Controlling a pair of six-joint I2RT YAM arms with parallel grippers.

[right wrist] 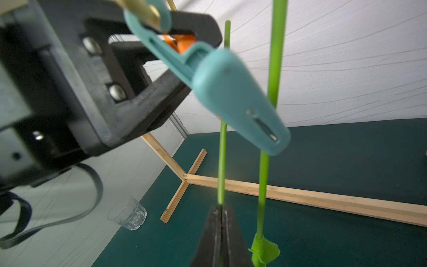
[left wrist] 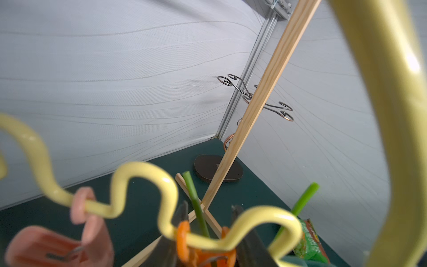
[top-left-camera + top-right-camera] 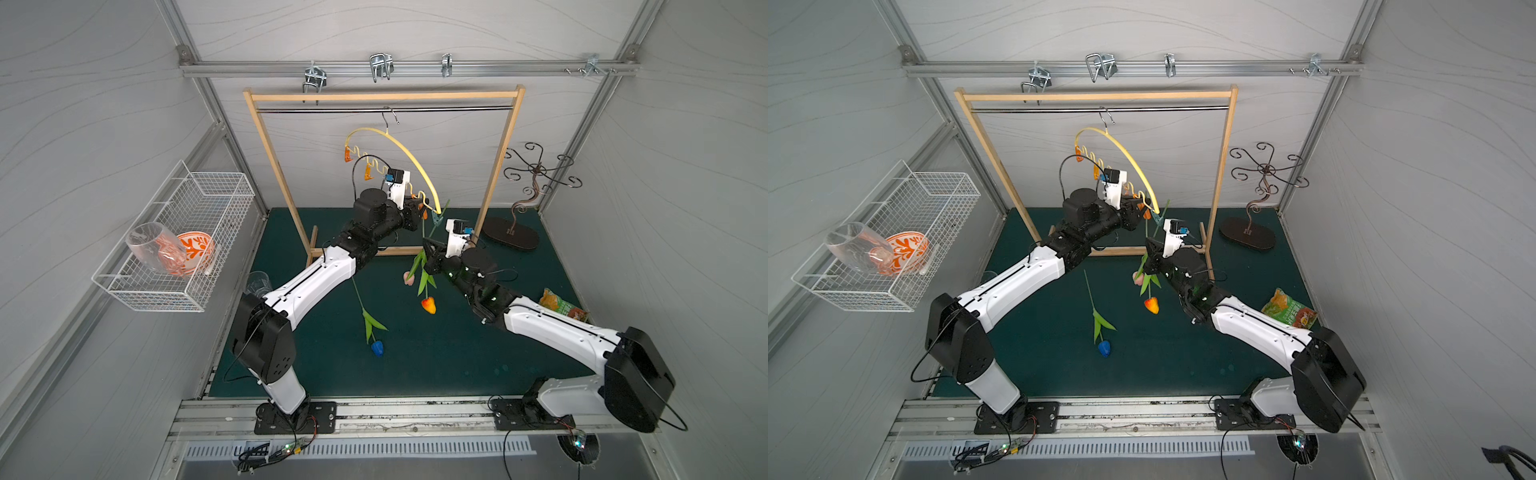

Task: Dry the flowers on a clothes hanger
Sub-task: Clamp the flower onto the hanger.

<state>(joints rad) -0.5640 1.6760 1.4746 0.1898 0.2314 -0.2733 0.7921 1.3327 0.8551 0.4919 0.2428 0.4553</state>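
- Grey wall panels with thin wavy lines, aluminium rails at the corners, a dark green felt-like mat point(image 3: 457, 365) underneath.
- At twelve o'clock on the mat, a pale wooden rack point(image 3: 382, 97) with a steel rod. On that rod, by a wire hook, the clothes hanger point(image 3: 415, 161), tilted, low end toward four o'clock.
- Plain only in the left wrist view: glossy yellow wavy bar, a pink clip point(image 2: 92, 222), and the left gripper point(image 2: 209, 205) with fingers a little apart either side of an orange clip point(image 2: 182, 233), a green stem rising between them. Pressing the clip or merely beside it: cannot tell.
- Plain only in the right wrist view: right gripper point(image 1: 221, 207) pinched shut on the thin stem of the orange tulip point(image 1: 222, 161). Just beside it, the pink tulip point(image 1: 275, 69), stem clamped in the matt teal clip point(image 1: 231, 92).
- In both top views: orange and pink heads hanging down below the hanger's low end. Blue tulip point(image 3: 377, 348) flat on the mat toward six o'clock, well apart from both grippers.
- Open mat from five to seven o'clock; clips, stems and both grippers crowded together at the hanger's low end.
- At the edges: white wire basket point(image 3: 220, 199) at nine o'clock, curly dark metal stand point(image 3: 536, 168) at two o'clock, crinkled snack bag point(image 3: 561, 305) at three o'clock.
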